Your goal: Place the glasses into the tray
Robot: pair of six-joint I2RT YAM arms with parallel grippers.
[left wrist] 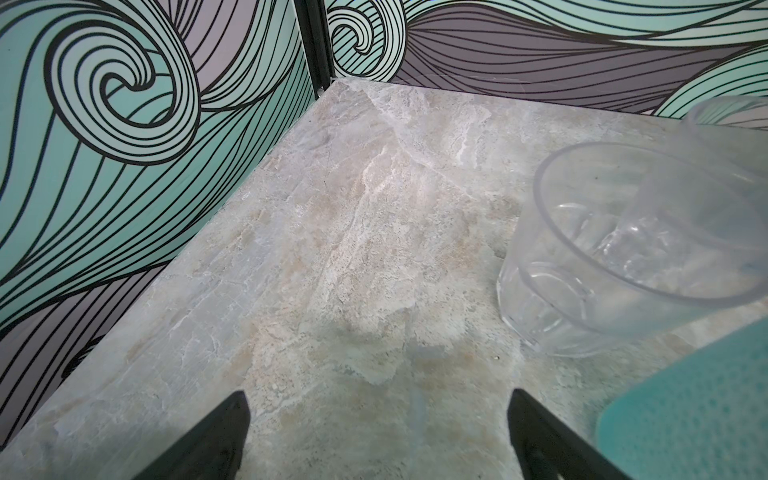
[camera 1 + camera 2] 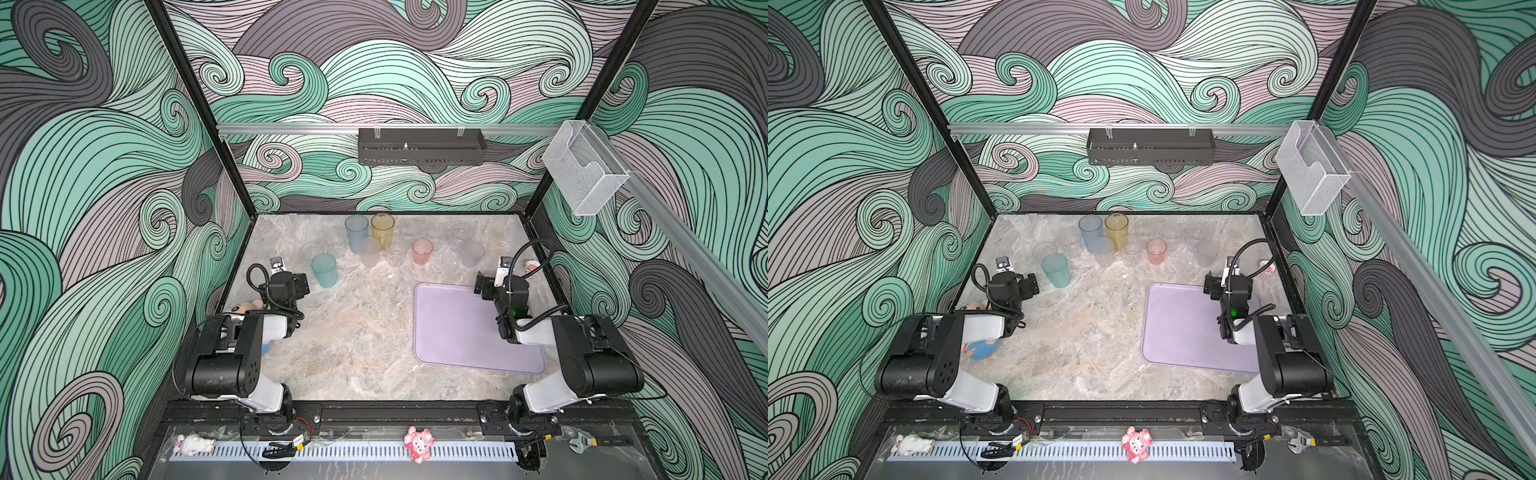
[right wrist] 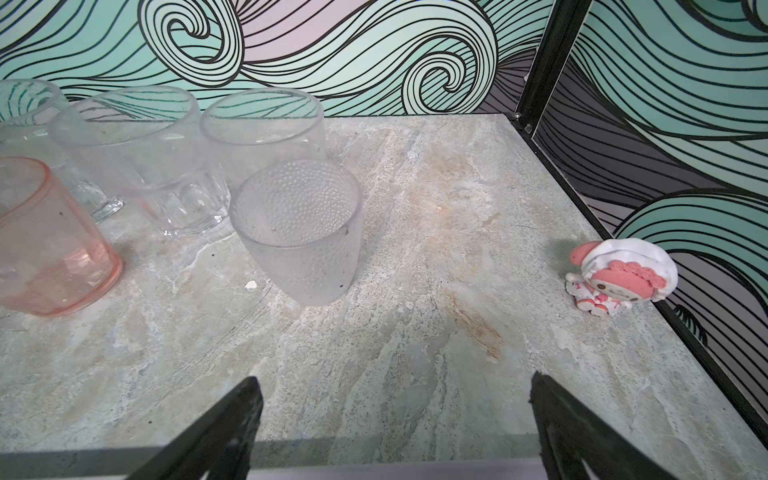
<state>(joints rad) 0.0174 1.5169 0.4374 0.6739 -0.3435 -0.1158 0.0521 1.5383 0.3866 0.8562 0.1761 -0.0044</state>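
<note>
Left gripper (image 1: 377,395): jaws spread wide, holding nothing, with only bare bench (image 1: 332,249) between them. Right gripper (image 3: 395,378): the same, wide apart and empty.

Tray (image 2: 453,332): a flat, matte, pale lilac plastic rectangle with rounded corners and a low rim. It lies on the near right part of the bench. My right arm overhangs its far right corner and hides it.

The glasses all stand upright on the bench beyond the tray, in a loose cluster toward the back wall.
- Teal glass (image 2: 323,270): tall, translucent, dimpled skin. It is the nearest one, just beside my left gripper, and my left wrist view cuts it off.
- Blue glass (image 2: 356,232) and amber glass (image 2: 382,230): tall, side by side at the back.
- Pink glass (image 3: 45,241): short and smooth-walled, cut off at the frame edge in my right wrist view.
- Frosted glass (image 3: 297,232): greyish, tapered, pebbled all over. It stands ahead of my right gripper, well apart from it. A second one (image 2: 369,251) stands in front of the blue and amber pair.
- Clear glasses (image 3: 141,158): short, with faceted bases. In both top views they nearly vanish against the marbled grey bench, so I cannot count them.

A pink-and-white figurine (image 3: 619,276) sits by the right wall.

A white plate above my left wrist (image 2: 276,262) bears dark marks too small to read.
</note>
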